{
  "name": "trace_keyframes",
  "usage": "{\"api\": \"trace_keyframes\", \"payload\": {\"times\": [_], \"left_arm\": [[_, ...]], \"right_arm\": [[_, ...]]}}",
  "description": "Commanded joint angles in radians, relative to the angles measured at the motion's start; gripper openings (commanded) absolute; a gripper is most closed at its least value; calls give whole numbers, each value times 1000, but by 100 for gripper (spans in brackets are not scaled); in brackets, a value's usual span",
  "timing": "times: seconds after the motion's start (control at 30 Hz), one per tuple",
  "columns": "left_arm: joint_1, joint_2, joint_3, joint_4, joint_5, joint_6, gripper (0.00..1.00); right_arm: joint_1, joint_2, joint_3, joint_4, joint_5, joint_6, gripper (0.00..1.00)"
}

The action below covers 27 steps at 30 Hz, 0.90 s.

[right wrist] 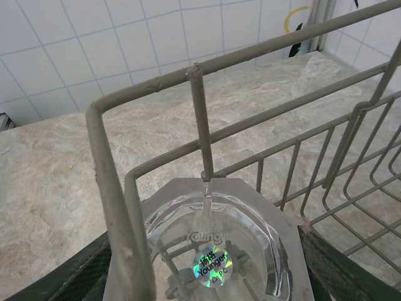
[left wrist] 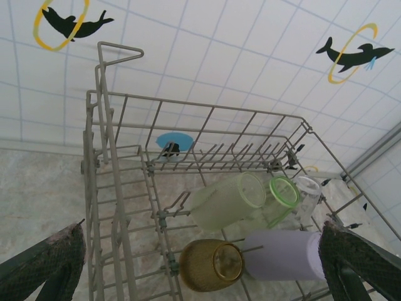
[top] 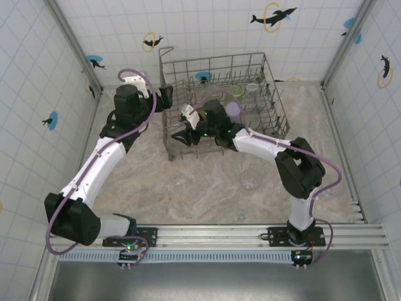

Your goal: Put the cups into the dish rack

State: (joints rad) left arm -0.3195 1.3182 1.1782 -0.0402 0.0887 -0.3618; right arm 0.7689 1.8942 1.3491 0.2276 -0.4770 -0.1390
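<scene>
- Five cups (left wrist: 229,199) stand upside down inside your dish rack (left wrist: 100,188): pale green, green-rimmed, clear, amber and lilac.
- Your left gripper (left wrist: 202,227) hangs at the rack's corner, jaws spread wide, holding nothing.
- Your right gripper (right wrist: 211,266) clamps a clear cup (right wrist: 210,241) at the rack's rim wire.
- Two more tumblers sit on the table (top: 188,200).

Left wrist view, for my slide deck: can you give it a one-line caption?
Pale green cup, amber cup and lilac cup standing upside down inside the dish rack.
</scene>
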Motion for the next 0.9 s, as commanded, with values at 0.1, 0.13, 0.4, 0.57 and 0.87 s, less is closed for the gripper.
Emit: {"api": "trace_keyframes", "payload": {"times": [0.1, 0.13, 0.4, 0.57, 0.87], "left_arm": [[11, -7, 4, -4, 1, 32, 97], [11, -7, 4, -4, 1, 32, 97], [14, -4, -2, -6, -1, 37, 97], [16, -2, -6, -4, 0, 37, 97], [17, 1, -12, 0, 6, 33, 98]], "right_arm": [[15, 53, 62, -23, -16, -31, 51], [14, 60, 68, -29, -16, -33, 51], [15, 116, 108, -89, 24, -83, 50], [20, 144, 123, -110, 42, -108, 51], [26, 190, 152, -145, 84, -152, 61]]}}
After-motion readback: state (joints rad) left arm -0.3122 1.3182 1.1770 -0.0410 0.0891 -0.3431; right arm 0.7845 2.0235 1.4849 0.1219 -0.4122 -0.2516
